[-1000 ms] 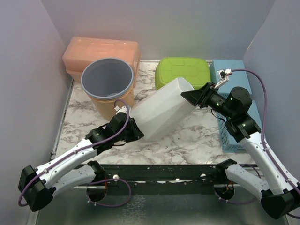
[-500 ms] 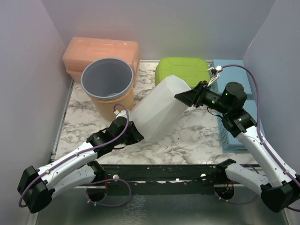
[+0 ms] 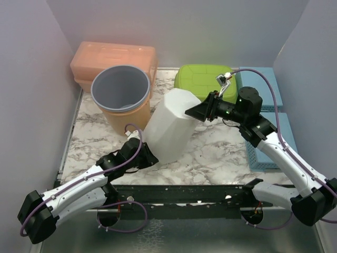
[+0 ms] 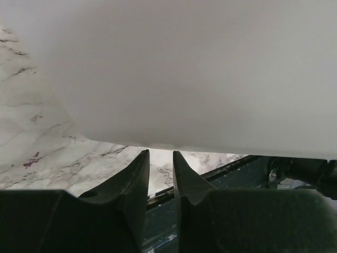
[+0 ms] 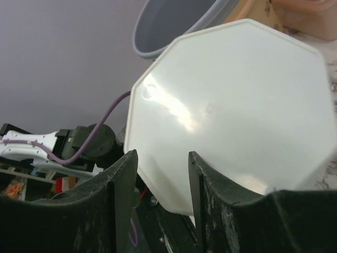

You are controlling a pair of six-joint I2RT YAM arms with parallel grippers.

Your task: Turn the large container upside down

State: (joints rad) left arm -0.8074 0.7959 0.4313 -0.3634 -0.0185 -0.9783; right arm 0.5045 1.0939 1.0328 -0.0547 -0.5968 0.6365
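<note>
Large container point(image 3: 169, 124) tilts mid-tabletop point(image 3: 221, 153); left end effector point(image 4: 159, 154) is at its lower rim, while right end effector point(image 3: 192, 112), fingers spread, meets its base.

Surface: marbled counter point(image 3: 216, 153) carrying everything
Back: orange box point(image 3: 113, 55) and green box point(image 3: 202, 79) sitting apart
Left: orange bucket point(image 3: 117, 120) standing upright
Middle: large container point(image 3: 166, 126) tilting, lower end down
Right: blue basket point(image 3: 266, 87) lying along the edge
</note>
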